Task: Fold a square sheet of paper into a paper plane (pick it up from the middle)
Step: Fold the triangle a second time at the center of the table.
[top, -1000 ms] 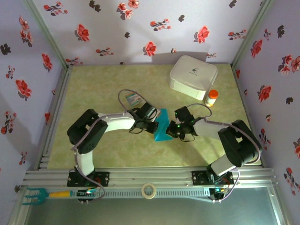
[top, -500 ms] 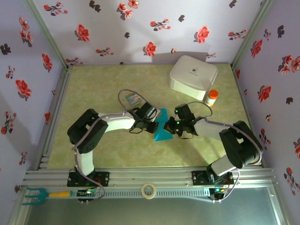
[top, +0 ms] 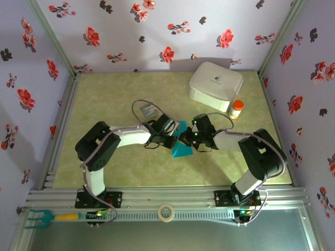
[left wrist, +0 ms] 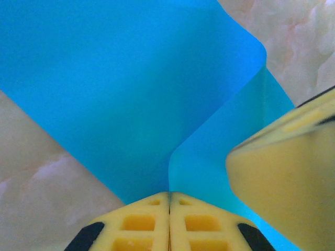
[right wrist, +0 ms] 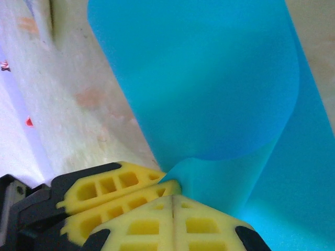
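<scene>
Lilac wallpapered walls (top: 157,31) printed with red and black flowers were seen enclosing a pale green, marbled table (top: 104,99), with a ribbed aluminium rail (top: 172,198) across its near edge. From that rail the white-and-black left arm (top: 120,137) and the white-and-black right arm (top: 251,149) were bent inward so that their wrists met near the middle of the table. A white, rounded plastic box (top: 215,86) was set at the far right corner, well apart from the arms.

Between the two wrists lay the thin, bright turquoise-blue square sheet of paper (top: 182,149), partly folded, with one pointed portion visible on the table below the grippers. In the left wrist view the sheet (left wrist: 120,89) was raised in a broad flap with a sharp crease running down to the left gripper (left wrist: 169,196), whose yellow foam fingers were pressed together on the paper at that crease; a finger of the right gripper (left wrist: 285,178) was seen just beside it. In the right wrist view the sheet (right wrist: 209,78) was curled over in a rounded fold, and the right gripper (right wrist: 172,198) was pressed together on its lower edge, touching the left gripper's fingers (right wrist: 115,191).

A small multicoloured printed card (top: 147,110) lay near the left wrist. A small orange-capped bottle (top: 237,109) stood just beside the box. A pale roll of tape (top: 166,213) rested on the rail.
</scene>
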Motion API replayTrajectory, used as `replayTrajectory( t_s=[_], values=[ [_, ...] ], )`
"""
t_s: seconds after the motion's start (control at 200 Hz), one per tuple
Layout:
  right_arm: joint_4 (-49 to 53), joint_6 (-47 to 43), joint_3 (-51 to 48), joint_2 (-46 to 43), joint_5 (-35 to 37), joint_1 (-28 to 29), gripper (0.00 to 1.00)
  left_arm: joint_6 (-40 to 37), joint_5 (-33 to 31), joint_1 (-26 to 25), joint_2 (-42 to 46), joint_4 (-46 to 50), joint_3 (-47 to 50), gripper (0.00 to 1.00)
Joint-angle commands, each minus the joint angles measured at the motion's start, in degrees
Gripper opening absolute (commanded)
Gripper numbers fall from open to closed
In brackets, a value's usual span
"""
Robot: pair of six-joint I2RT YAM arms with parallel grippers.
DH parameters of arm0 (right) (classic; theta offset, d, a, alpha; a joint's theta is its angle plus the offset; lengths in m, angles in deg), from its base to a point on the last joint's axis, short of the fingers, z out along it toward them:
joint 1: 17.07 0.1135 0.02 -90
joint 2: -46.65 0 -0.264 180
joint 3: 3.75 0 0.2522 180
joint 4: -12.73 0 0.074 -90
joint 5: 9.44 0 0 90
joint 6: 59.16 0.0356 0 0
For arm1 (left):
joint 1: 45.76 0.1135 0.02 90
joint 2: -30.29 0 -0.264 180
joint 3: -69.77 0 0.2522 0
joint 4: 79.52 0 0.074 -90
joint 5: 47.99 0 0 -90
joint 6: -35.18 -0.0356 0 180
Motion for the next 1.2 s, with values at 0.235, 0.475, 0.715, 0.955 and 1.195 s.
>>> replayTrajectory(
  t_s=[0.235, 0.475, 0.715, 0.955, 1.195],
  values=[
    [-1.0, -0.6, -3.2, 2.4, 1.7, -0.1, 0.01, -0.9, 0.2, 0.3, -1.5, 1.1, 0.2, 0.07],
    [-2.4, 0.3, -3.5, 2.0, 1.1, -0.9, 0.01, -0.9, 0.2, 0.4, -1.6, 1.3, 0.1, 0.07],
    [4.1, -2.0, 1.2, -2.1, 2.5, -2.4, 0.02, -0.9, 0.2, 0.4, -1.6, 1.3, 0.2, 0.07],
    [5.7, -3.3, 0.9, 1.7, 3.8, -4.0, 0.01, -0.9, 0.3, 0.4, -1.7, 1.4, 0.2, 0.07],
    [6.8, -2.2, -0.3, 2.7, 5.8, -4.9, 0.01, -1.0, 0.3, 0.4, -1.5, 1.7, 0.2, 0.07]
  ],
)
